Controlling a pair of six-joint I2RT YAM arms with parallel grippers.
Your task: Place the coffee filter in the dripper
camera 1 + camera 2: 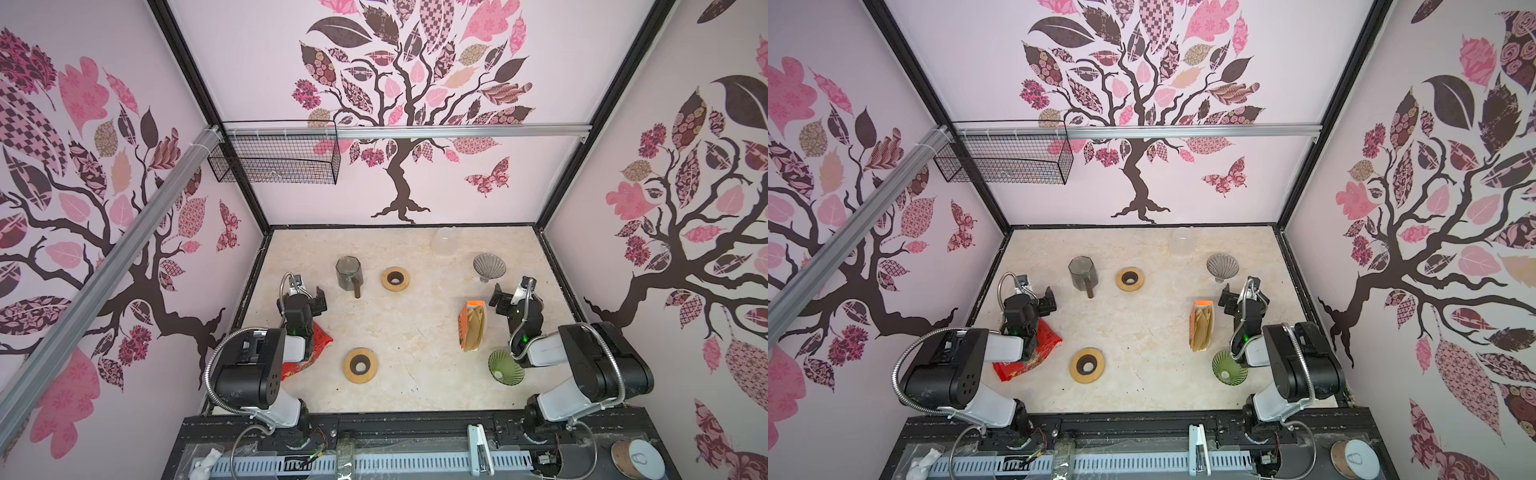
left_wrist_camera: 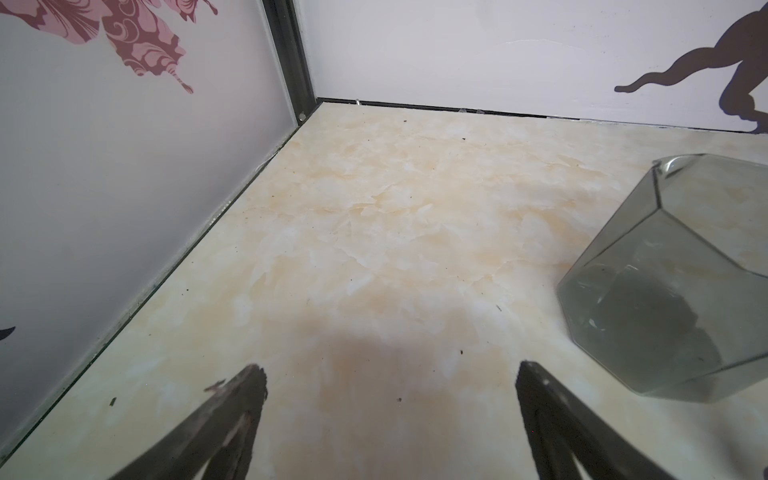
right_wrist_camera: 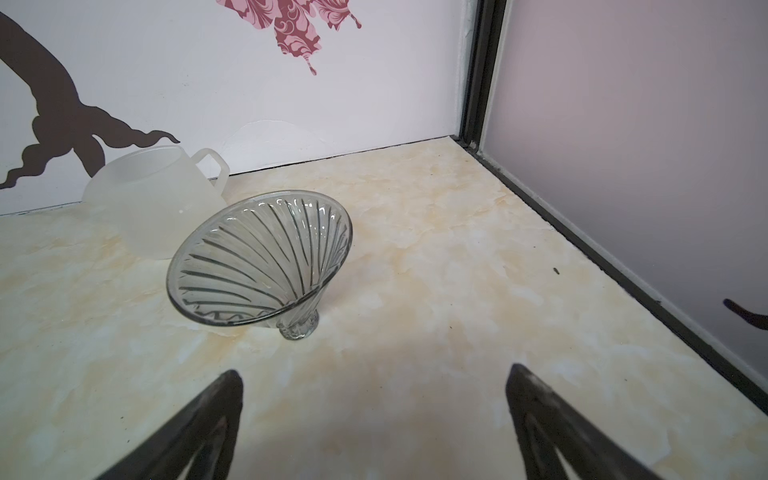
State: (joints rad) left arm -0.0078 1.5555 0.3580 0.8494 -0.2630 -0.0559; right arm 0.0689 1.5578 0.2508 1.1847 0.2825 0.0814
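Looking down on a cream marbled tabletop (image 1: 415,332), boxed in by pale walls printed with a dark tree and pink leaves. A wire basket (image 1: 274,158) hangs off the metal rail on the back wall, up on the left.

Counting now. Two wooden rings: the back ring (image 1: 395,279) and the front ring (image 1: 360,365), well apart. Two drippers: the clear dripper (image 3: 262,262) is standing upright at the back right, and the green dripper (image 1: 505,366) is at the front right. One filter pack (image 1: 473,326), orange, lies flat between the middle of the table and my right arm with brown filters showing in it. None is in either dripper. One grey glass cup (image 1: 348,272) with a wooden handle stands just left of the back ring. One frosted jug (image 3: 153,199) sits near the clear dripper against the back wall. One red bag (image 1: 322,340).

My left arm covers much of that red bag, and my right arm overlaps the green dripper's rim in both top views.

Left gripper (image 2: 390,372): jaws spread wide over bare table, nothing between them. Right gripper (image 3: 374,370): also spread wide and holding nothing, facing the clear dripper.
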